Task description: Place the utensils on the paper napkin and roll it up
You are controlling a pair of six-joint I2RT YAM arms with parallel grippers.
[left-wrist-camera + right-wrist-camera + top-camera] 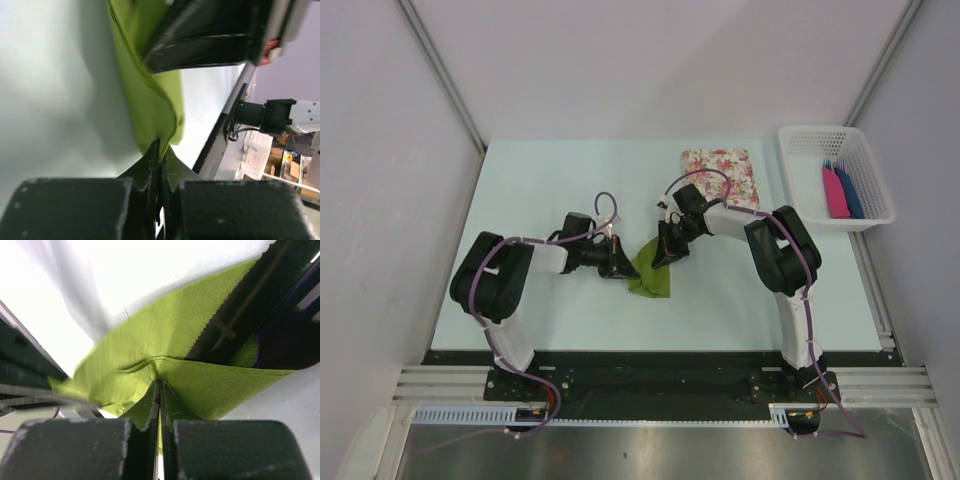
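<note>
The olive-green paper napkin [652, 274] lies crumpled and folded near the table's middle, pinched from both sides. My left gripper [623, 266] reaches in from the left and is shut on the napkin's edge [150, 100], which runs between its closed fingertips [161, 150]. From the right, my right gripper [667, 256] is shut on a raised fold of the napkin [150, 335], with its tips [160, 382] pressed together on the paper. Each wrist view shows the other gripper's dark body just beyond the napkin. The dark utensils are partly hidden under its fold; I can make them out in my right wrist view.
A pink-and-white floral mat [720, 165] lies at the back, right behind the right arm. At the far right stands a white basket [810, 135] with pink and blue flat pieces [841, 190]. The table's front edge runs just ahead of the arm bases.
</note>
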